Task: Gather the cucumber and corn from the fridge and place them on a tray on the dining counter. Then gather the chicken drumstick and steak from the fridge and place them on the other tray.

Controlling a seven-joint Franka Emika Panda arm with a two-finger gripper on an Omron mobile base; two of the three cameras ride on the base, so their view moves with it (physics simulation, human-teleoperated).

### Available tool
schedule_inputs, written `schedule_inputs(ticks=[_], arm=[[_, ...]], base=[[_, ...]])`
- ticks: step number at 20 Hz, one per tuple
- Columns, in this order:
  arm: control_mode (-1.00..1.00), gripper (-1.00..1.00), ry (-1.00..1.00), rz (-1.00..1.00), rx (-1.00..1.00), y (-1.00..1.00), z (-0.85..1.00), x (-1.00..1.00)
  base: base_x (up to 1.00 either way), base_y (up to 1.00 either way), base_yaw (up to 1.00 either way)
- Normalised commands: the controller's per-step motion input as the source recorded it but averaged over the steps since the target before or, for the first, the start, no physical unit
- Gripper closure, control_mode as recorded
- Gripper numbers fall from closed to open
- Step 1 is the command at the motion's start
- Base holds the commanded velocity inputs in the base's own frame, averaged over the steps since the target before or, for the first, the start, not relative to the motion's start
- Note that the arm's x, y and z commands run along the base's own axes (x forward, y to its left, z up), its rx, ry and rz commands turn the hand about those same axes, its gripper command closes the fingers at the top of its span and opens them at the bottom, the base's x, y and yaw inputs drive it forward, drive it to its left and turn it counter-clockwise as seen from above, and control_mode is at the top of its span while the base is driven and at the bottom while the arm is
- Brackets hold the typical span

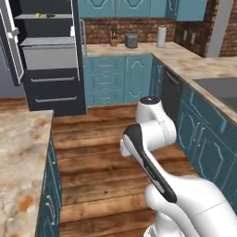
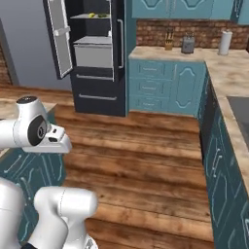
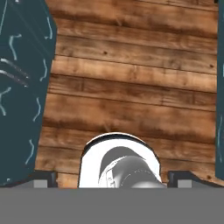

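A: Where did the task's things lie?

B: I saw the fridge far left with its door open; on its top shelf lay the corn left and the cucumber right. The counter sat near left.

A: The gripper?

B: Fingers wide apart, empty, aimed at the floor. I judged I should drive close and square up to the shelf before reaching.

fridge: 1, upper left, door open | items on its top shelf: 2, one yellow, one dark green | fridge drawers: 2 | paper towel roll: 1 | toaster: 1 | knife block: 1
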Motion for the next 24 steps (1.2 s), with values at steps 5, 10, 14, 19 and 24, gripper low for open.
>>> schedule_inputs(ticks=[5, 10, 14, 19, 24], arm=[[1.00, -1.00, 0.00, 0.00, 0.00, 0.00, 0.00, 0.00], [1.00, -1.00, 0.00, 0.00, 0.00, 0.00, 0.00, 0.00], [1.00, -1.00, 0.00, 0.00, 0.00, 0.00, 0.00, 0.00], [1.00, -1.00, 0.00, 0.00, 0.00, 0.00, 0.00, 0.00], [1.00, -1.00, 0.00, 0.00, 0.00, 0.00, 0.00, 0.00]], base=[[1.00, 0.02, 0.06], [1.00, -0.02, 0.18], [1.00, 0.00, 0.29], [1.00, 0.00, 0.28], [1.00, 0.01, 0.28]])
